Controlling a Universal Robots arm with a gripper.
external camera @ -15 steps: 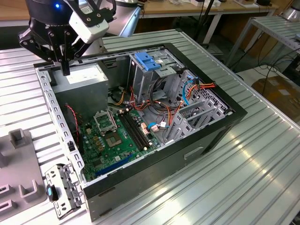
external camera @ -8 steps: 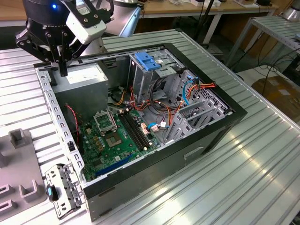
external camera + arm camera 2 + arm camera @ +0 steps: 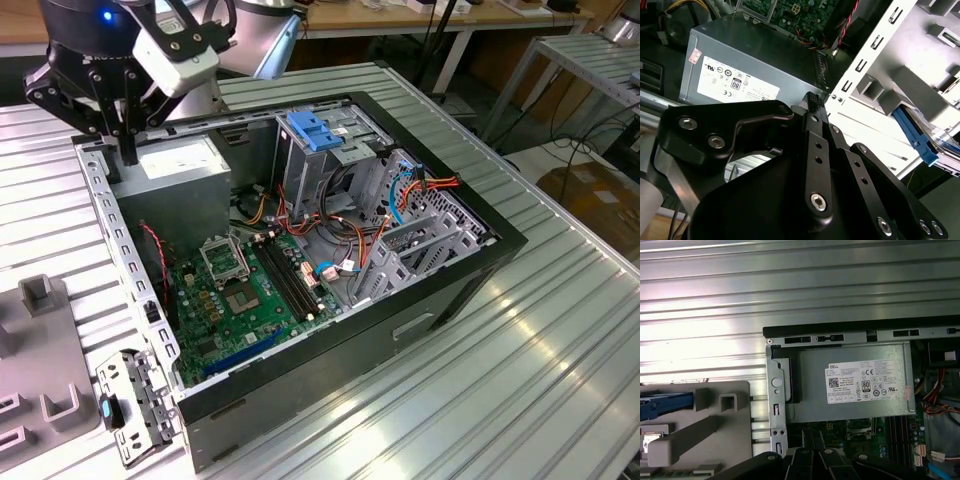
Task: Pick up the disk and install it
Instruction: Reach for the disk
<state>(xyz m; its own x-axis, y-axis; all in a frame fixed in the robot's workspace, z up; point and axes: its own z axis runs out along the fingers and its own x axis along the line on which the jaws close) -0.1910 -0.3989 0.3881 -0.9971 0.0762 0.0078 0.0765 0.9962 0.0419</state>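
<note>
The disk (image 3: 662,401) lies in a grey holder (image 3: 715,427) on the table beside the open computer case; its blue side rail and a bit of its silver body show. In the second wrist view the disk (image 3: 920,142) appears with that blue rail between the holder's grey blocks. My gripper (image 3: 128,152) hangs above the case's corner by the power supply, a short way from the holder. Its black fingers (image 3: 815,107) stand together, shut, with nothing between them.
The open case (image 3: 480,260) holds a grey power supply (image 3: 180,165), a green motherboard (image 3: 250,290), loose cables and a tall metal cage topped by a blue bracket (image 3: 315,130). A metal plate (image 3: 135,405) lies at the case's near corner. Ribbed table (image 3: 520,380) surrounds it.
</note>
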